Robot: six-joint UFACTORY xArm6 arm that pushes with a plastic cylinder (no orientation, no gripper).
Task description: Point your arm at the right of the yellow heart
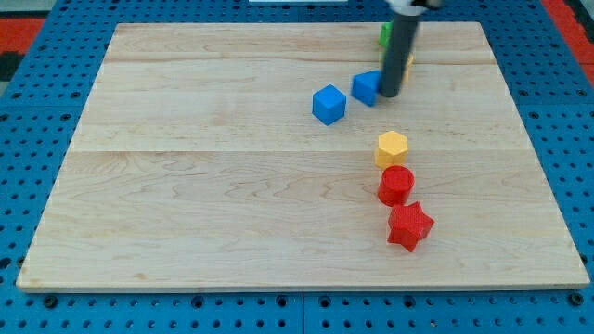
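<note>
The yellow heart (409, 67) is almost wholly hidden from me: only a thin yellow sliver shows at the 3 o'clock edge of my rod, near the view's top right of the wooden board (204, 186). I cannot make out its shape from that sliver. My tip (389, 95) is down on the board just at 7 o'clock from that sliver, touching or nearly touching it; I cannot tell which. The rod (401, 51) is a plain dark cylinder with nothing on it that spreads or pinches, and it holds nothing.

Right against the tip at 9 o'clock sits a blue block (367, 87), partly covered by the rod. A green block (384, 35) peeks out from behind the rod at 12 o'clock from the tip, its shape unclear. A blue cube (329, 104) lies near the first blue block, at about 8 o'clock from it, with a small gap between them.

Farther off, at 6 o'clock from the tip, a yellow hexagonal block (392, 147) stands apart from the group above. Just at 6 o'clock from it is a red cylinder (395, 185), touching or almost touching it, and directly at 5 o'clock from that lies a red star (409, 225), close against the cylinder.

The board rests on a blue perforated table (37, 121).
</note>
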